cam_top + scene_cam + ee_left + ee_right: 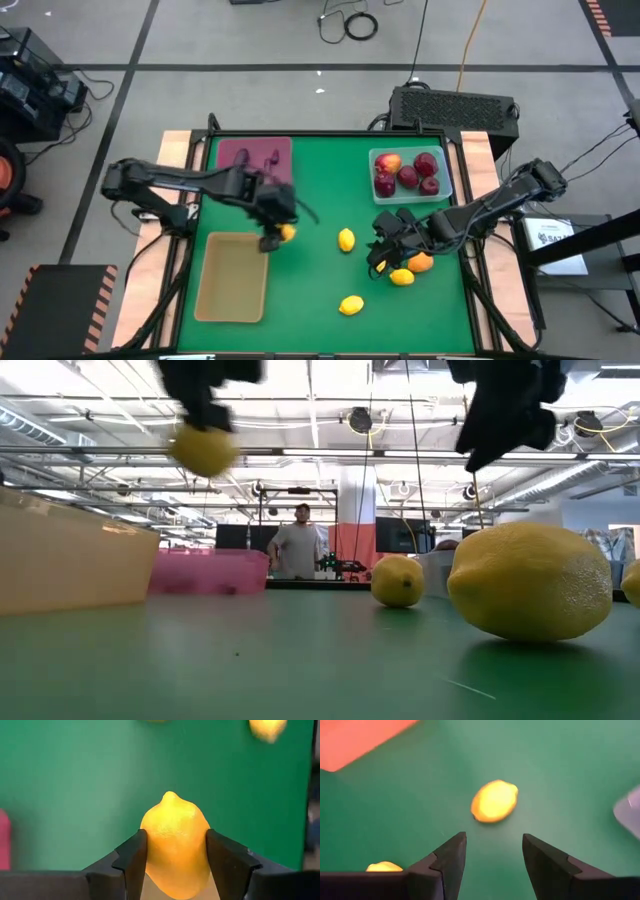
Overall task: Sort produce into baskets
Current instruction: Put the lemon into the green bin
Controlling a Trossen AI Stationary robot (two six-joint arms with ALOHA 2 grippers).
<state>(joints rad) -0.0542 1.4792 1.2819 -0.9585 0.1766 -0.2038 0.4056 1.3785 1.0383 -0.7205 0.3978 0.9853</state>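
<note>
Pinching a lemon (174,847) above the tabletop near the tan basket (232,278), the left gripper (175,865) could drop it short — the right gripper (492,855) hangs spread, empty.

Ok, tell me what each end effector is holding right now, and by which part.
Left end effector grips a lemon across its middle. Right end effector holds nothing.

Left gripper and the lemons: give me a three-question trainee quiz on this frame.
1. True or false: the left gripper is shut on a lemon.
2. Which basket holds the apples? A maroon, B clear, C tan.
3. How many lemons lie loose on the green mat in the high view?

Key: 1 true. 2 B, the clear basket. 3 four; the right gripper hangs open and empty above one.
</note>
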